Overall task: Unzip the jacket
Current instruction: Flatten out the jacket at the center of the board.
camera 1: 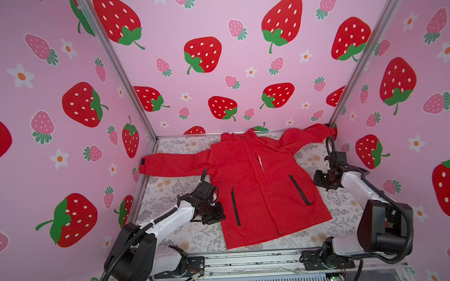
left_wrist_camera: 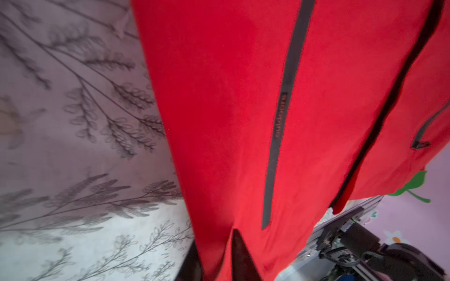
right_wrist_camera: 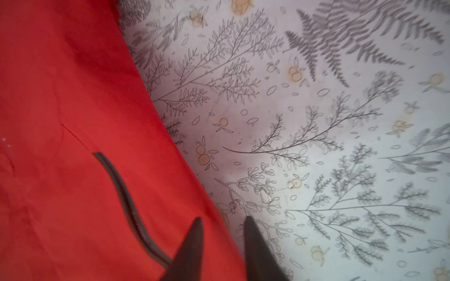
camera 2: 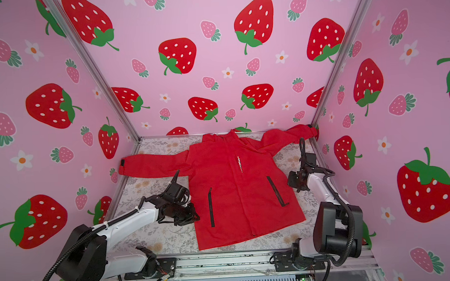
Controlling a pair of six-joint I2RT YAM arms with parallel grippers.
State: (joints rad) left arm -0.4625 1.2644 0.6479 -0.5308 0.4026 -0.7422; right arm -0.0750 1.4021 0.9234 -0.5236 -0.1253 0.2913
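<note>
The jacket (camera 1: 257,186) lies flat and zipped, mid-frame on the floral tablecloth (camera 1: 169,198), collar toward the top. Its soft, light cloth will likely bunch and slide, so one side should pin it while the pull, probably near the collar but not discernible, is pinched. The left gripper (camera 1: 220,215) and right gripper (camera 1: 317,178) both stand spread at its side edges; nothing else obstructs.

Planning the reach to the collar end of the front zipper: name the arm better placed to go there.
Right, probably. The right gripper sits at the edge of the jacket, farther up toward the collar. The left gripper is lower, nearer the hem. The pull itself isn't visible.
</note>
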